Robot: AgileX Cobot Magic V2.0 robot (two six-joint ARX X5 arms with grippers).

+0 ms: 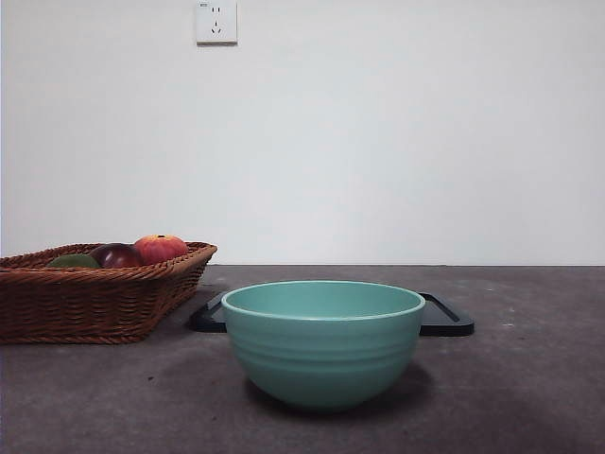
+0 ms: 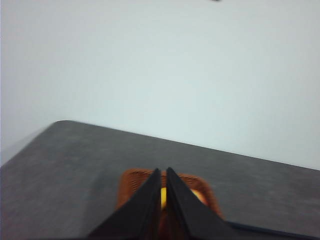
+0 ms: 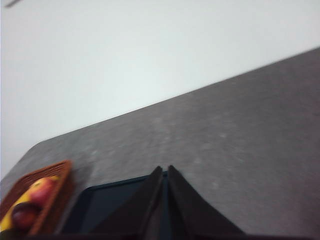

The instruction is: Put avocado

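Avocado (image 1: 74, 260) lies in the wicker basket (image 1: 95, 303) at the left of the surface (image 1: 529, 378), at the end of a row of three fruits: beside it a dark maroon fruit (image 1: 115, 254), then a red-orange apple (image 1: 161, 248). Only its dull green top shows above the basket rim in the front view; its long axis cannot be judged from here.

Neither arm appears in the front view. Left gripper (image 2: 161, 192): jaws nearly together, only a thin slit between them, nothing held. Its wrist view looks down over the basket, which sits directly beyond the jaw tips, with something yellow showing through the slit. The avocado itself is not distinguishable there; that picture is blurred.

Right gripper (image 3: 163, 190): jaws likewise close together, nothing held. It points over the black tray (image 3: 105, 205), with the basket well off to one side, where the apple and maroon fruit are visible.

Judgement: the left gripper is the better placed arm, already lined up with the basket. It would need to spread its jaws, then come down over the avocado's end of the basket, clear of the maroon fruit touching or just beside it.

A teal bowl (image 1: 323, 342) stands in front of the tray, apart from the basket; possible destination, not stated.
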